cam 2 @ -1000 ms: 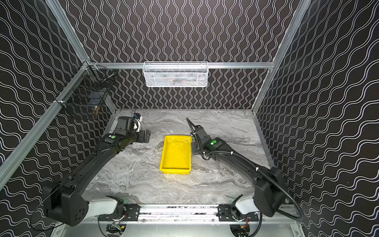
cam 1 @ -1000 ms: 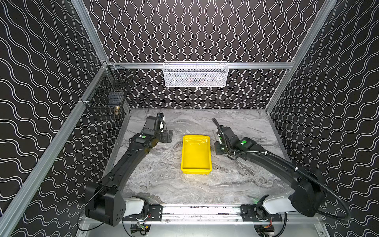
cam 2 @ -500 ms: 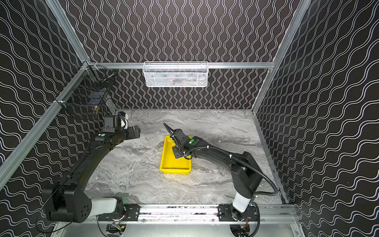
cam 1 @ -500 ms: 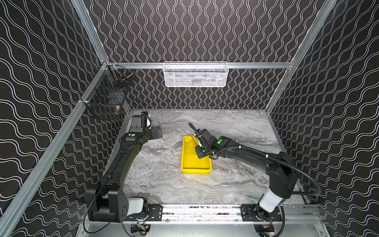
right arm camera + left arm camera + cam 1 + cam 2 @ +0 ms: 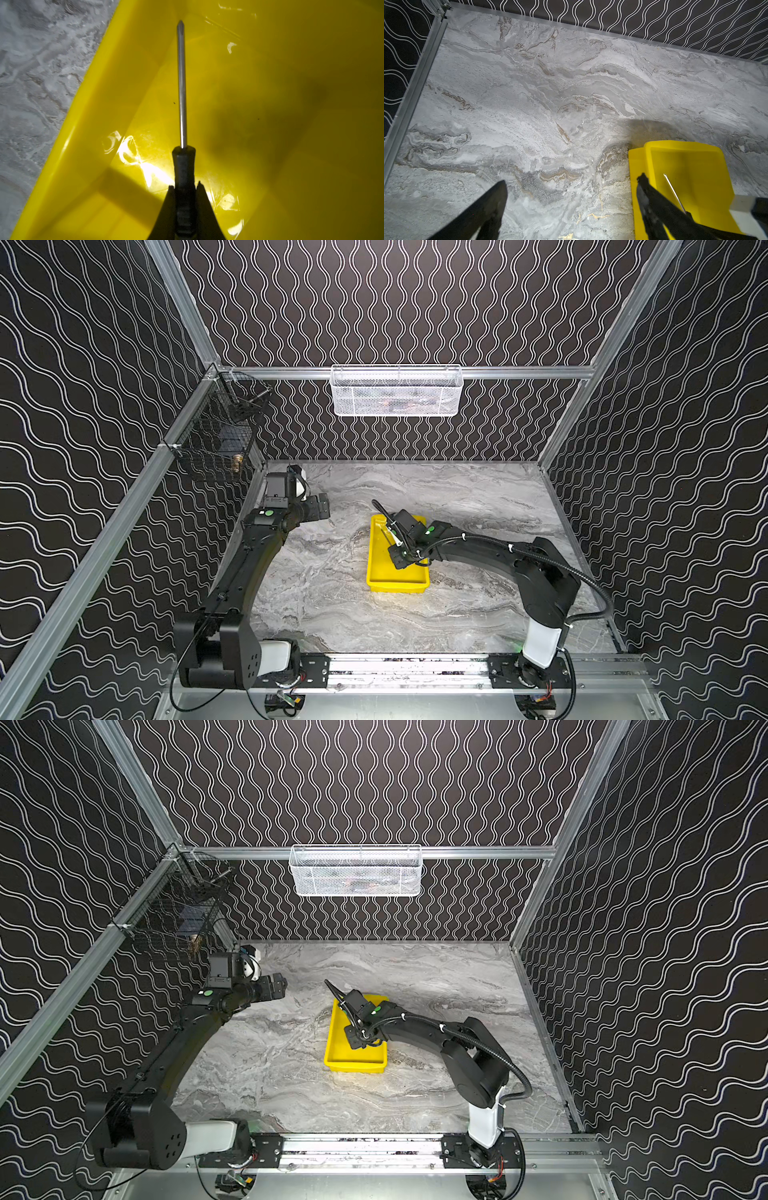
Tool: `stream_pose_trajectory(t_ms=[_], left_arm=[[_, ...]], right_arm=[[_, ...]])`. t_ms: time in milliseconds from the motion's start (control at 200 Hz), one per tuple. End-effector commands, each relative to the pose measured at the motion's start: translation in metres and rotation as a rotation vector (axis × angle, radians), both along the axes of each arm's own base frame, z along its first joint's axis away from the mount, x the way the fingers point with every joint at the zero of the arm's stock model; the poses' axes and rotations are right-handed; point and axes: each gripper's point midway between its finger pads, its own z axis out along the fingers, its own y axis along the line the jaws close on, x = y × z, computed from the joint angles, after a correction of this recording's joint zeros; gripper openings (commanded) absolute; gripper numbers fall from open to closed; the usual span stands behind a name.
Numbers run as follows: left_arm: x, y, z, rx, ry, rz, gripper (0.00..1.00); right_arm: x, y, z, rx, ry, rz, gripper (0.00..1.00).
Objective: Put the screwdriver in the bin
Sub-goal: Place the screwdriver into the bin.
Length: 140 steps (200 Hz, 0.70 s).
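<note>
Right claw pinches the screwdriver by its black ribbed handle.
Slim steel shaft juts ahead over the glossy yellow bin, tip near its sloped corner.

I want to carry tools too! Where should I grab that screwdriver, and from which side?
Grab the screwdriver by its black handle; it is thicker than the thin, slippery-looking shaft. Come from the handle's back end, squeezing both sides, as the right claw does over the yellow bin.
</note>
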Motion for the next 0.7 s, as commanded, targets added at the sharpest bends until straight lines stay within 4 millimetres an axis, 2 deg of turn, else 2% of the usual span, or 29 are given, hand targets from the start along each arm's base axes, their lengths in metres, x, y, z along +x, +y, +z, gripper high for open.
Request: stream_pose_trajectory(t_ms=[0, 95, 115, 145, 350, 455, 576, 636, 696], left_arm=[[0.003, -0.001, 0.007, -0.021, -0.018, 0.005, 0.99], [0.003, -0.001, 0.008, -0.018, -0.022, 0.007, 0.99], [0.003, -0.001, 0.008, -0.019, -0.023, 0.007, 0.99], [0.003, -0.001, 0.009, -0.021, -0.023, 0.007, 0.99], [0.002, 0.0, 0.012, -0.016, -0.031, 0.01, 0.99], [0.002, 0.0, 0.013, -0.017, -0.036, 0.012, 0.99], [0.002, 0.001, 0.013, -0.013, -0.034, 0.013, 0.99], [0.002, 0.001, 0.013, -0.014, -0.038, 0.015, 0.99], [0.003, 0.0, 0.012, -0.019, -0.036, 0.013, 0.99]], right_arm=[[0.0, 0.003, -0.008, 0.007, 0.007, 0.003, 0.04], [-0.001, 0.002, -0.012, 0.0, 0.009, 0.0, 0.05], [-0.002, 0.001, -0.023, -0.02, 0.025, 0.001, 0.05], [-0.003, 0.0, -0.026, -0.023, 0.03, 0.001, 0.05], [-0.003, -0.002, -0.032, -0.034, 0.032, 0.001, 0.13], [-0.002, -0.003, -0.033, -0.043, 0.031, 0.002, 0.14], [-0.001, -0.001, -0.031, -0.038, 0.027, 0.005, 0.25], [0.0, -0.002, -0.029, -0.041, 0.02, 0.005, 0.34], [0.002, -0.002, -0.027, -0.043, 0.013, 0.004, 0.37]])
